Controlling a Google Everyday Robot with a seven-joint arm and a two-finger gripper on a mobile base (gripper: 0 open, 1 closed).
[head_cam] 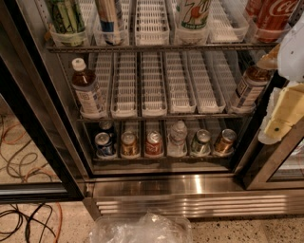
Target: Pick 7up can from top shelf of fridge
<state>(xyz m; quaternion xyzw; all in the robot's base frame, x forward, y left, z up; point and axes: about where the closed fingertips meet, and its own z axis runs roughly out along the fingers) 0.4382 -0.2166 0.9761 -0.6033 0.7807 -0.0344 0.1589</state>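
At your far left, orange and black cables lie on the speckled floor beside the open fridge. On the top shelf, the leftmost lane holds a dark green patterned can; one rack below it stands a brown bottle with a white cap. Next along the top shelf you see a blue-and-white can. Low in the middle, crumpled clear plastic lies in front of the steel base. The 7up can stands upright right of centre on the top shelf, in the clear cup front of its lane – green lettering and red dot facing you. Further right sits a red Coca-Cola can, with a labelled bottle on the rack under it. At the right edge the claw hangs before the door frame, lower than the top shelf and well apart from the 7up can – it is spread wide open
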